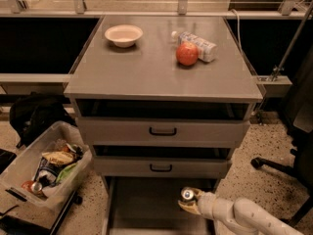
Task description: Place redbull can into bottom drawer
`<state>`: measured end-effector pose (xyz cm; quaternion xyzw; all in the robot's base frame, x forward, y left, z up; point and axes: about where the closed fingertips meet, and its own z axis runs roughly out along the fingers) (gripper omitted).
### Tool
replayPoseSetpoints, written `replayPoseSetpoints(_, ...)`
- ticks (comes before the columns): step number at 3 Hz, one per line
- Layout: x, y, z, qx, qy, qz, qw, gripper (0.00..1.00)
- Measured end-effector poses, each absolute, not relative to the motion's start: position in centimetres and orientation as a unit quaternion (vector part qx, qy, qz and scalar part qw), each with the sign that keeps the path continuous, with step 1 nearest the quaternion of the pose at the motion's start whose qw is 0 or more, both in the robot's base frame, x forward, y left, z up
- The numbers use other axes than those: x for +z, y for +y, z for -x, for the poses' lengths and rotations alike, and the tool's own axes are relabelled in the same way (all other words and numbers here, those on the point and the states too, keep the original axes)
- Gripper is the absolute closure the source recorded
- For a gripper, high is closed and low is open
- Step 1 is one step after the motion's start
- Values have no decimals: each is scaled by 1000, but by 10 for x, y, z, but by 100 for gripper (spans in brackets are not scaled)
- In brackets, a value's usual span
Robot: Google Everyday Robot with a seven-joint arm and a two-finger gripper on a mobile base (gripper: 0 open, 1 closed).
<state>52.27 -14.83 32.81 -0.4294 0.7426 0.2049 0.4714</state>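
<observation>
We see the gripper (pixel 188 203) clasping the redbull can (pixel 187 195) over the open bottom drawer (pixel 142 207), below the front edge of the desk (pixel 146 75), toward its right corner.

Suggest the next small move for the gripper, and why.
Probably lower a little, then release. The gripper holds the can upright over the open bottom drawer, near its right side, and the can does not look set down on the floor yet.

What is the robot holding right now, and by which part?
The gripper, over the open bottom drawer, holds the can by its body, below the top.
</observation>
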Motion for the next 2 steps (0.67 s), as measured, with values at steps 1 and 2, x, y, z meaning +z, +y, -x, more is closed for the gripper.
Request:
replayPoseSetpoints(1, 328, -148, -523, 205, 743, 429, 471, 100)
replayPoseSetpoints(2, 279, -153, -524, 216, 766, 403, 452, 100)
